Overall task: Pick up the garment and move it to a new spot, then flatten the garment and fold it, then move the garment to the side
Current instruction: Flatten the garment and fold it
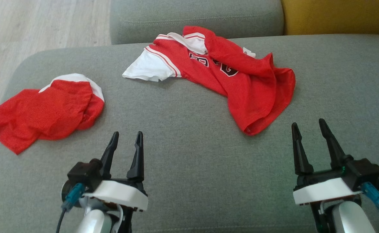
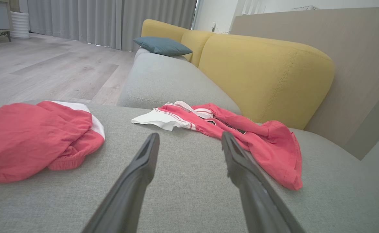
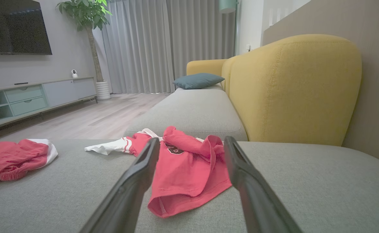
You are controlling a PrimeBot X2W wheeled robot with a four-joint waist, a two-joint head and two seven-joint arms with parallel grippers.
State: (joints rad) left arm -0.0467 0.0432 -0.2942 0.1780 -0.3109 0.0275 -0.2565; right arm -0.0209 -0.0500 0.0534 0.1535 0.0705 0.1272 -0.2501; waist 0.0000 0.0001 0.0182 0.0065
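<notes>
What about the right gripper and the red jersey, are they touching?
Apart. The head view shows bare grey cushion between the open right gripper and the hem of the red jersey.

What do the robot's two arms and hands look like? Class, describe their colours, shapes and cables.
The left hand and right hand match: two long, tapering black fingers on a black base, above a white wrist housing. A teal connector with a dark cable plugs into each outer side. The forearms are glossy white.

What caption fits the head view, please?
Open left gripper and right gripper face a crumpled red jersey and red shorts on a grey sofa.
</notes>
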